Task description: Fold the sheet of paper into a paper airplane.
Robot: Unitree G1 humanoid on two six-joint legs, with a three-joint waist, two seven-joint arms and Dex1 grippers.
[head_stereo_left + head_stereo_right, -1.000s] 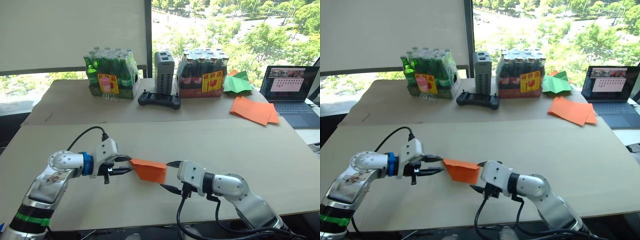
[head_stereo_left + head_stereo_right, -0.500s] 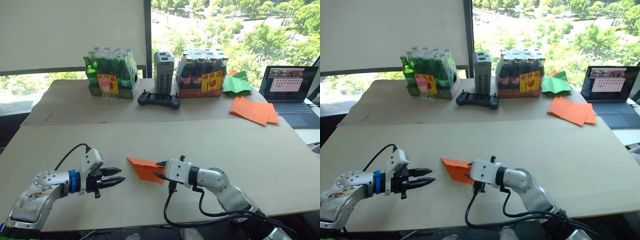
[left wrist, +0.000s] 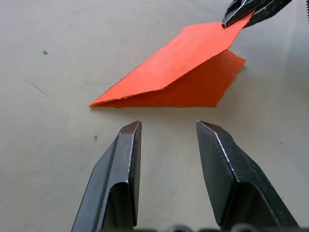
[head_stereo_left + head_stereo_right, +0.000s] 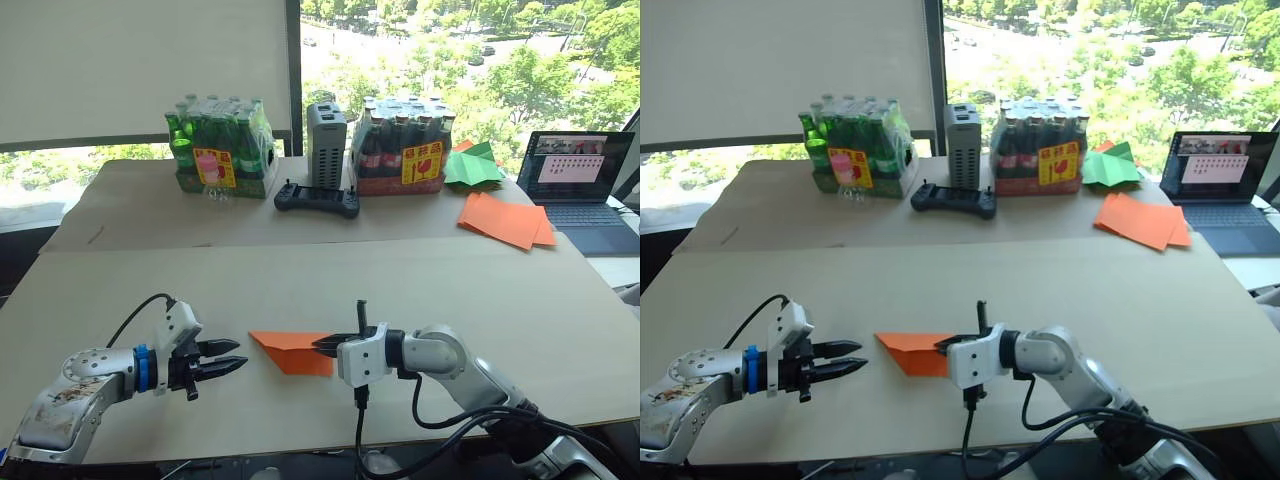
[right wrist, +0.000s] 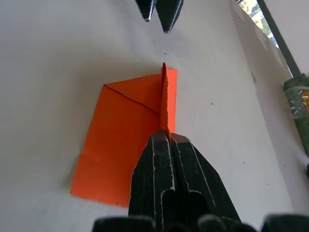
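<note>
The orange sheet of paper (image 4: 290, 352) lies folded into a pointed, layered wedge on the near table, between my two grippers. One flap (image 5: 164, 96) stands up from it. My right gripper (image 4: 325, 343) is shut on the end of that raised flap, as the right wrist view (image 5: 166, 137) shows. My left gripper (image 4: 240, 355) is open and holds nothing, a short way left of the wedge's point. In the left wrist view, the paper (image 3: 178, 72) lies just beyond the left gripper (image 3: 166, 126).
At the back right lie a pile of orange sheets (image 4: 508, 220), a green paper shape (image 4: 475, 165) and a laptop (image 4: 580, 190). Two bottle packs (image 4: 222, 150) (image 4: 405, 145), a grey box (image 4: 328, 130) and a black controller (image 4: 318, 198) stand on the far table.
My right gripper has closed on the paper's flap. The left gripper has drawn back to the left, away from the paper's point. The paper now lies lower on the table.
</note>
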